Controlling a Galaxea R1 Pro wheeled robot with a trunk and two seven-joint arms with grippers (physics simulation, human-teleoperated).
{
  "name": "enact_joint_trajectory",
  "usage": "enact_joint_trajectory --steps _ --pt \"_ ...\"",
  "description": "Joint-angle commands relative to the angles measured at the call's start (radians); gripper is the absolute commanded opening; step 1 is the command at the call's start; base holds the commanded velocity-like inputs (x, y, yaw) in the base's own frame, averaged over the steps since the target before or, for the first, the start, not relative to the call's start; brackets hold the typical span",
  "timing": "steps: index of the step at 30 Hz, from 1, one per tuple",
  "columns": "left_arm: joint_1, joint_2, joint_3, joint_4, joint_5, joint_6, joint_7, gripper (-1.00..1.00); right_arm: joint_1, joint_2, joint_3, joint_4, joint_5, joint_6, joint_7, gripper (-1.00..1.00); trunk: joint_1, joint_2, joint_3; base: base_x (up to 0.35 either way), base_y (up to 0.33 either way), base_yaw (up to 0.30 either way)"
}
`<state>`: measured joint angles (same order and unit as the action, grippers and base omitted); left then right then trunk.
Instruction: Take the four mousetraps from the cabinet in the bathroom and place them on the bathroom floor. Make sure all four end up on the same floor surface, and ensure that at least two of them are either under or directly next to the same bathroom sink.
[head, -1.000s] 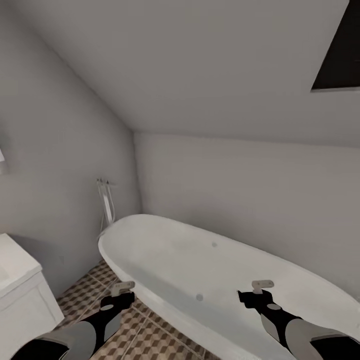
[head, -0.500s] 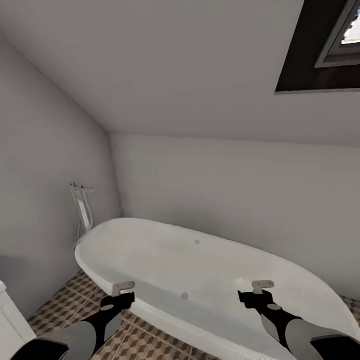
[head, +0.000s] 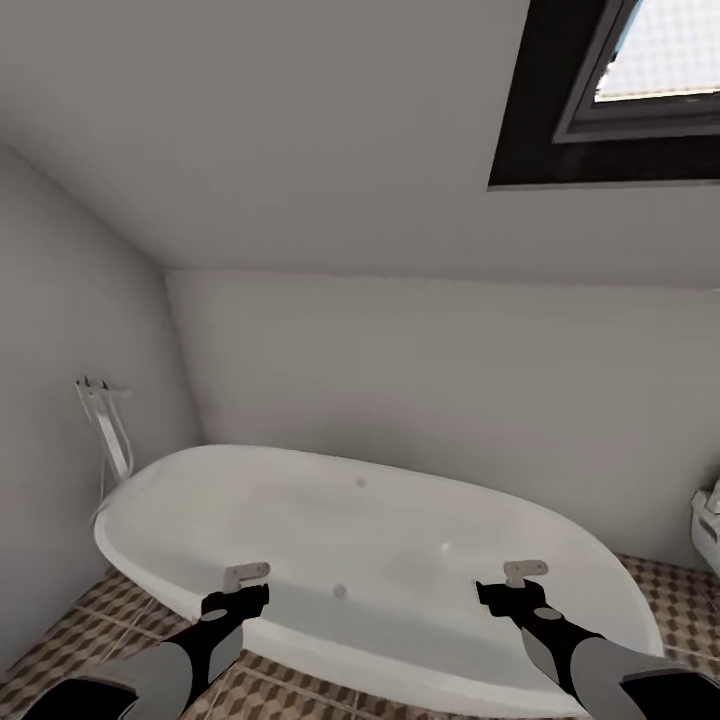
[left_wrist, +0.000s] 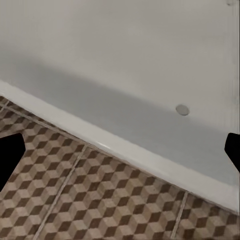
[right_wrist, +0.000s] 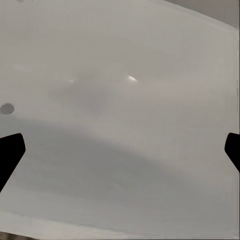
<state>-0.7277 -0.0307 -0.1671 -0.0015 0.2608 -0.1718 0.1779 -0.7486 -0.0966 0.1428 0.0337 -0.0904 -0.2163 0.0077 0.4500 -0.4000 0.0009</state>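
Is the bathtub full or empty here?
Empty. The bathtub shows a dry white basin with its small round fittings plainly visible in the head view; no water and nothing lying inside.

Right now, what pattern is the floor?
Brown, beige and white cubes on the floor, clearest in the left wrist view.

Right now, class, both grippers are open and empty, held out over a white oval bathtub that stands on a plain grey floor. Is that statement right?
Not quite. The floor is not plain grey: it is tiled in a brown, beige and white cube pattern, as the left wrist view shows beside the tub's rim. The rest holds: the left gripper and right gripper are open and empty over the white oval bathtub.
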Motion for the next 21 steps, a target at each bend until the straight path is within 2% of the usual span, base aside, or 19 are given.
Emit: enact_joint_trajectory --steps 1,21 --pt "0.0 0.0 0.0 0.0 0.0 0.0 0.0 1.0 0.0 0.0 0.0 0.0 0.0 0.0 0.0 1.0 0.0 0.0 0.0 0.0 0.0 -0.277" --pt "0.0 0.0 0.0 0.0 0.0 0.0 0.0 1.0 0.0 0.0 0.0 0.0 0.0 0.0 0.0 1.0 0.0 0.0 0.0 0.0 0.0 -0.277"
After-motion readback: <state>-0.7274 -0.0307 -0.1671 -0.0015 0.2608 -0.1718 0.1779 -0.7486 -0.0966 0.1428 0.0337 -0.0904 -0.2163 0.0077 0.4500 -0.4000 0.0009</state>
